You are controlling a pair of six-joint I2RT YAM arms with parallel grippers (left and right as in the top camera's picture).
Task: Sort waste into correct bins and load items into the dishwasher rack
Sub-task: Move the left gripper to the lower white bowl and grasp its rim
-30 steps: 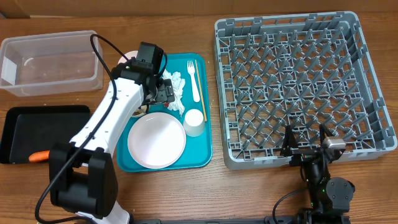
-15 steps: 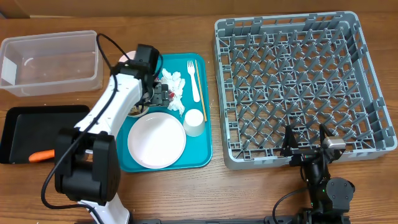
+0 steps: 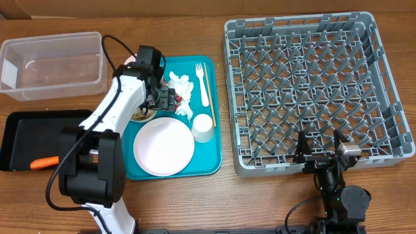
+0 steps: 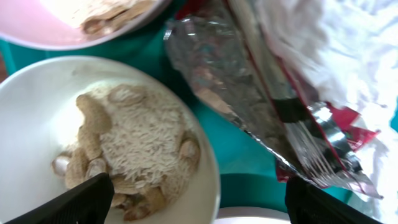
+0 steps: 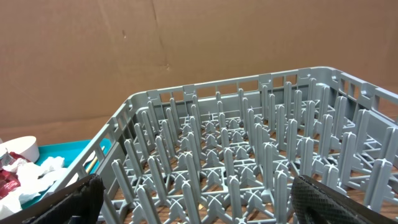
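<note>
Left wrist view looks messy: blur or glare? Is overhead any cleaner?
Left wrist: very close-up; the wrapper glints, the napkin is washed out white, the rice in the bowl reads fairly sharp. Overhead: evenly lit and sharp throughout.

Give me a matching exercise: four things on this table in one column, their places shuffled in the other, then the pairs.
1. carrot stick
2. white fork
3. white cup
4. rice

A. in a small bowl
B. alongside the wooden stick
C. in the black tray
D. just right of the plate

Pairs: 1-C, 2-B, 3-D, 4-A.
</note>
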